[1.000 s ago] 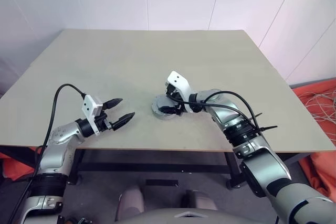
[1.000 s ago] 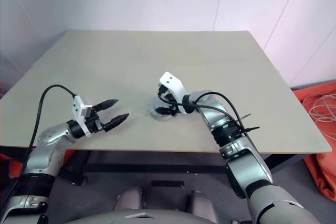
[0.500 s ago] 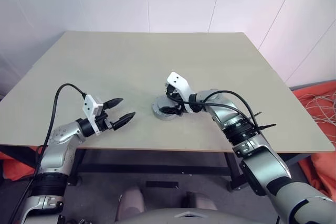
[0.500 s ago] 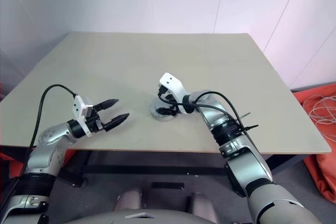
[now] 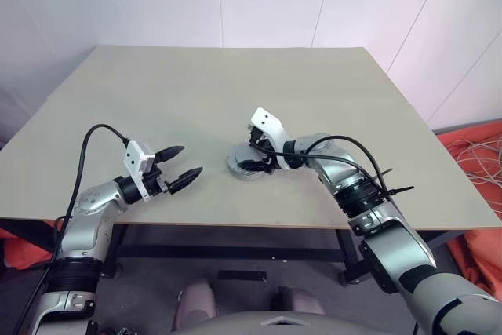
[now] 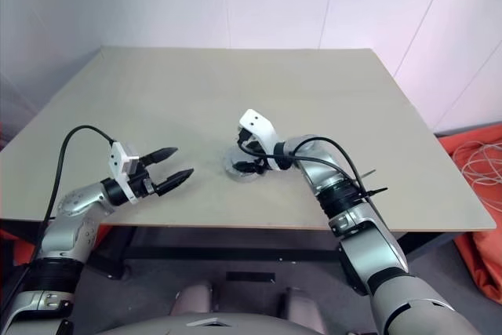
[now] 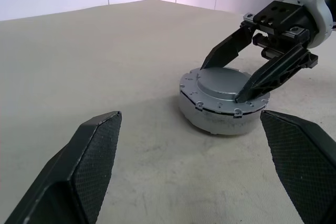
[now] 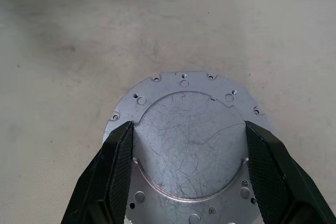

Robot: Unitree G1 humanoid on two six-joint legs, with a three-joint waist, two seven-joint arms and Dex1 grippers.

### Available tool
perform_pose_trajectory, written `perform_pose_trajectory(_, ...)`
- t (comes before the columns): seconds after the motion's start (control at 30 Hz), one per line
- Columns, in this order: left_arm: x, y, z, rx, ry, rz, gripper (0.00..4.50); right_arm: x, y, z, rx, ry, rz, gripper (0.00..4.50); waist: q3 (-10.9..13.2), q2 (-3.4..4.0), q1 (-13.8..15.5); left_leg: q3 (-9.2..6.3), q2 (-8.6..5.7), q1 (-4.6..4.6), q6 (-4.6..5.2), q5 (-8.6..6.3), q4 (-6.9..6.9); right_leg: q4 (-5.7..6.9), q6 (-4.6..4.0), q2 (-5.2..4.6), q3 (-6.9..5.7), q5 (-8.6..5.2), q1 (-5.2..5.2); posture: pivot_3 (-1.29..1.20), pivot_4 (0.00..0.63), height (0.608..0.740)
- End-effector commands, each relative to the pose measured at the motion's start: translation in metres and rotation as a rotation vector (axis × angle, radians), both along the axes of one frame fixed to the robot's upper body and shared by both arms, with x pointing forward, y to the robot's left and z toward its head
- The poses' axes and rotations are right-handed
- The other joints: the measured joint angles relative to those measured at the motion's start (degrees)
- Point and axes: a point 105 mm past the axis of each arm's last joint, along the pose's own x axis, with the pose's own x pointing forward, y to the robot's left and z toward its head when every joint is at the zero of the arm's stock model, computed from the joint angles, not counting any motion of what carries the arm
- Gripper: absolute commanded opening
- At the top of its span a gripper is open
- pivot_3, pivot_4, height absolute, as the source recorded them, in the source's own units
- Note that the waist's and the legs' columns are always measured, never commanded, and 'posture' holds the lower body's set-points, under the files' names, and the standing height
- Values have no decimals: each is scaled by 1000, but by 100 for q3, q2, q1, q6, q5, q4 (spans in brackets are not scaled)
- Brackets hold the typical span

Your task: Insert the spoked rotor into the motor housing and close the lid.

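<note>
Gleaming round scratched metal lid (image 8: 189,140) on matte table (image 5: 157,100)

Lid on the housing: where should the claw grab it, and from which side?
Take the lid by its raised round centre, across its width, coming from above. Its outer flange lies flush on the motor housing, leaving no edge to get under. The right claw is placed that way, fingers against both sides of the step.

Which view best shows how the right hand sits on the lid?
The left wrist view: it shows the right hand from the side, fingers resting on the lid either side of its raised centre. The right wrist view shows this from above. The head views show the arm covering most of the lid.
</note>
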Motion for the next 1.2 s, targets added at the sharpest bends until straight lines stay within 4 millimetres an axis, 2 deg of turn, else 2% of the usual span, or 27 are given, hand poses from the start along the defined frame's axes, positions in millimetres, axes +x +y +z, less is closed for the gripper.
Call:
perform_pose_trajectory(0.03,2,-3,11,0,-51,-13,4500,-2,-4,-5,21,63,-30,3127,0,0,1,0,0,-2,0,0,-1,-1,0,0,0,0,-2,0,0,740)
perform_pose_trajectory(0.27,2,-2,11,1,-49,-12,4500,0,-3,1,42,68,-49,3127,0,0,-1,1,1,-7,1,-1,-11,-20,-1,2,-2,0,-3,0,0,740)
perform_pose_trajectory(0.77,1,-4,11,-2,-50,-14,4500,-7,-16,-33,-147,52,-22,3127,0,0,-1,3,0,10,1,-1,-31,-43,-1,2,-5,1,20,0,0,740)
perform_pose_trajectory(1.2,6,-5,11,-17,-19,-9,4500,-8,-13,-34,-120,69,-26,3127,-2,-2,-5,2,0,22,1,0,-32,-44,-1,2,-5,0,33,0,0,740)
